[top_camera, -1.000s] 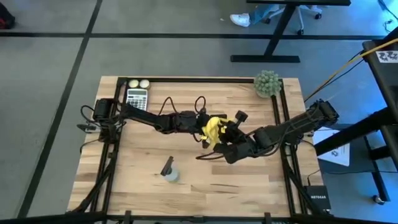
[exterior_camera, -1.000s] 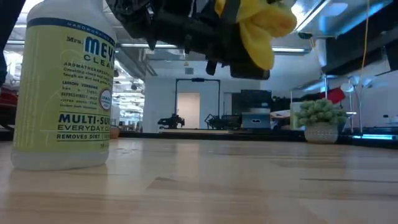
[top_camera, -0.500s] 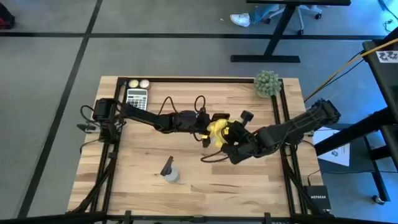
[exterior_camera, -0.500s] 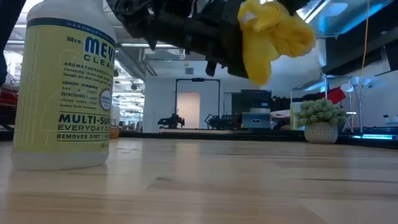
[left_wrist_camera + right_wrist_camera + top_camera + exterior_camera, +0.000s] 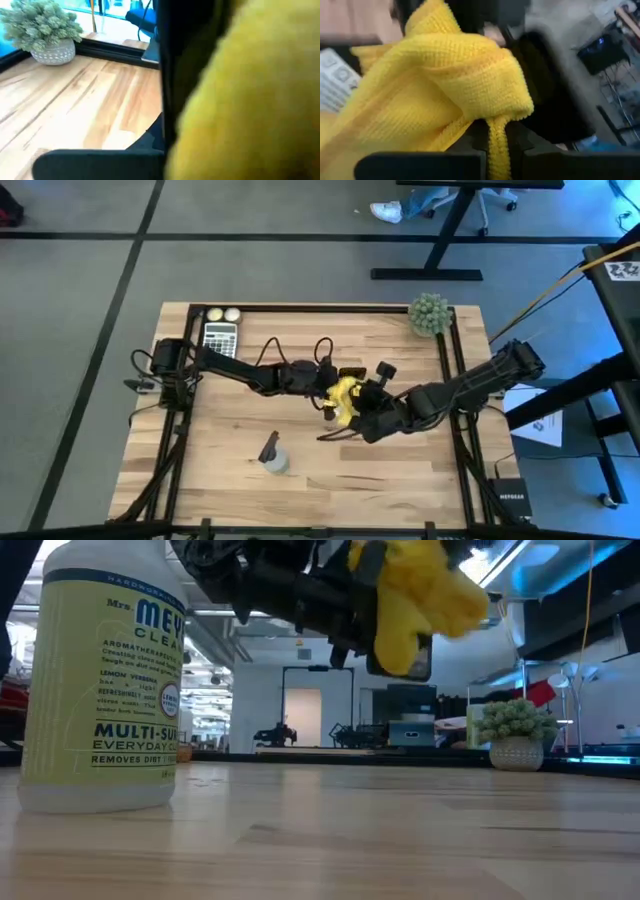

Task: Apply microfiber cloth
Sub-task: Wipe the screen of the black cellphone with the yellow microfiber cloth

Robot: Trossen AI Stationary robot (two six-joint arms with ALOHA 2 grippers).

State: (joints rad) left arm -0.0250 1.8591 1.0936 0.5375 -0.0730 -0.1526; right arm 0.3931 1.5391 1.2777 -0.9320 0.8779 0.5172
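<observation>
up over the middle of the table (image 5: pixel 230 470), my right gripper (image 5: pixel 358 408) pinches the microfiber cloth (image 5: pixel 342 394) tight between nearly shut fingers. half a second ago the cloth sat more to the right; now i have swept it back left, so i think i am rubbing. it hangs long-ways, pointing down, well off the wood. my left gripper (image 5: pixel 325 380) touches the cloth, but i cannot tell how it stands.

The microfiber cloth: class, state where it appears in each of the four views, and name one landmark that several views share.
High view: the microfiber cloth at table centre, between both arms.
Low view: cloth at upper centre, above the tabletop.
Left wrist view: cloth fills the right side.
Right wrist view: cloth fills the centre.
Shared landmark: the potted plant.
</observation>
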